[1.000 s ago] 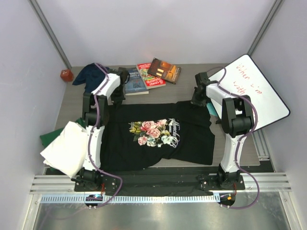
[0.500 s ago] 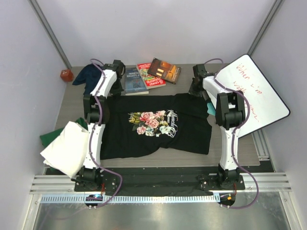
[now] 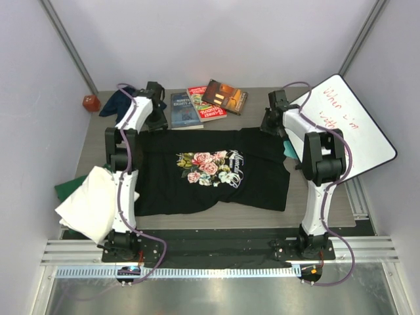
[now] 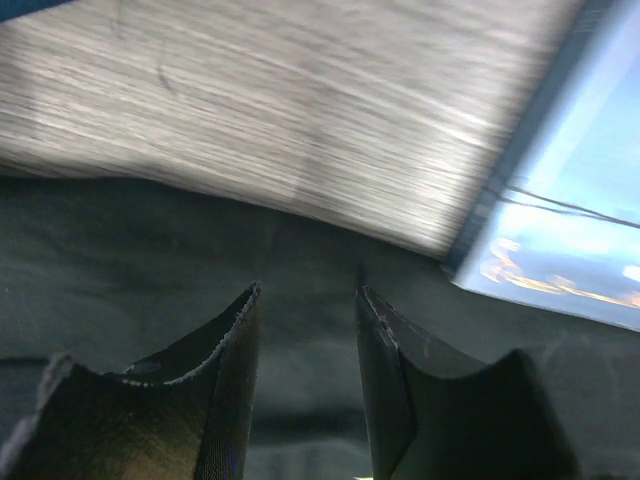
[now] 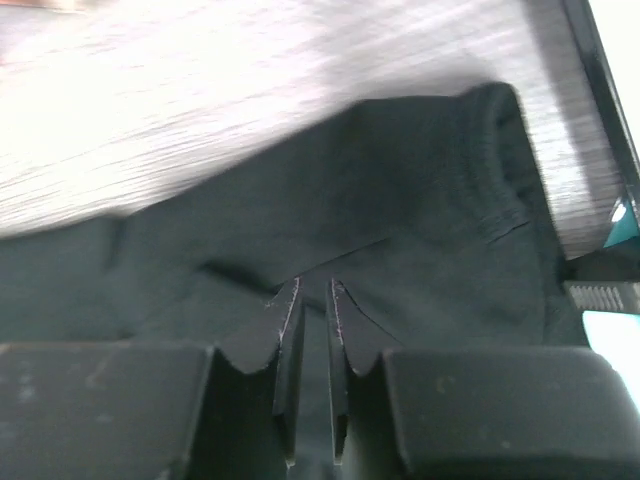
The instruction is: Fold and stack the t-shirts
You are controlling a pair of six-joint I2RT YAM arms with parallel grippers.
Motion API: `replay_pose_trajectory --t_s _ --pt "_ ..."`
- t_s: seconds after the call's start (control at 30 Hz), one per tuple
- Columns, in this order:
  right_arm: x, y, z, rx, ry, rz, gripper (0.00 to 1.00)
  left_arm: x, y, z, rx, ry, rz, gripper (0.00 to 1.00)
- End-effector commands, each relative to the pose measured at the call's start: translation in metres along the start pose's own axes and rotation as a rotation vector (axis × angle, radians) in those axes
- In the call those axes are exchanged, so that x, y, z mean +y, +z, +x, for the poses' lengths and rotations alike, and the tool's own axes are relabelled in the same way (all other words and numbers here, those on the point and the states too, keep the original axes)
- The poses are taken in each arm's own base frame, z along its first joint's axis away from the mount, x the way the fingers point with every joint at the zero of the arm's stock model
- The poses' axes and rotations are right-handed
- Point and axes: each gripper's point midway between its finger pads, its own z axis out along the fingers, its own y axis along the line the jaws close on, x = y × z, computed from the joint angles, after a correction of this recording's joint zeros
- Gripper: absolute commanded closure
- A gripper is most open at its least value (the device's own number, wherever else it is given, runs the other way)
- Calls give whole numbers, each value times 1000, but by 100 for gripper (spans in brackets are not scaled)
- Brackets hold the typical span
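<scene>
Since a second ago, the black shirt (image 3: 210, 174) has been drawn toward 12 o'clock, and it is now lying spread flatter over the middle of the table (image 3: 328, 210), rose print up. Both arms have been carried out to its far edge, and both pincers, closed then, are being seen parted.

The left gripper (image 3: 155, 119) is being held at the shirt's 11 o'clock corner. In the left wrist view its jaws are standing wide, with dark cloth being seen between and below them and nothing being gripped.

The right gripper (image 3: 268, 125) is being held at the shirt's 1 o'clock corner. In the right wrist view its jaws are parted by a narrow slit only, the tips being held just at a fold of the black cloth.

A navy shirt (image 3: 118, 102) is lying at 11 o'clock. A white shirt (image 3: 88, 203) is resting at 8 o'clock, partly over a green shirt (image 3: 65, 189). Books (image 3: 207, 102) are lying at 12 o'clock, just beyond the black shirt, and a board (image 3: 341, 125) is leaning at 2 o'clock.
</scene>
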Motion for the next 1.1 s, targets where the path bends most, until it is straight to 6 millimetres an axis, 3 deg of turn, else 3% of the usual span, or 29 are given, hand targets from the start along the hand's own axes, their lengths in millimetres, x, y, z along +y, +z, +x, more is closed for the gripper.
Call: replay_pose_trajectory --t_s 0.0,0.03,0.13,0.17,0.23,0.27,0.33,0.37,0.43,0.47,0.6,0.9,0.97,1.07 --pt "37 -43 -34 -118 -38 -181 79 -31 -76 -47 -198 -55 175 57" --pt "39 -44 -32 -113 -38 -194 78 -30 -92 -49 -217 -60 187 57" --pt "44 -45 -29 -104 -40 -226 77 -29 -110 -44 -226 -70 209 57" --pt "44 -43 -27 -96 -43 -232 75 -27 -131 -46 -257 -80 227 57" --pt "45 -38 -25 -86 -45 -238 74 -24 -132 -31 -229 -80 236 57" --pt "47 -32 -20 -67 -46 -249 73 -21 -150 -30 -256 -83 253 57" --pt "51 -27 -19 -59 -42 -272 72 -14 -147 -15 -240 -84 242 57" --pt "51 -19 -15 -41 -41 -280 72 -10 -158 -13 -259 -83 248 57" --pt "54 -13 -12 -34 -40 -293 71 -2 -152 2 -242 -73 231 57" --pt "56 -9 -10 -28 -42 -309 71 1 -159 3 -261 -66 232 57" --pt "58 -3 8 3 -47 -327 70 18 -146 21 -224 -46 161 58" --pt "54 20 37 71 -77 -308 68 21 -127 39 -161 -27 148 61" --pt "53 21 39 73 -80 -306 71 24 -123 44 -151 -20 140 61" --pt "53 19 38 67 -79 -304 92 27 -118 50 -143 -13 130 62"
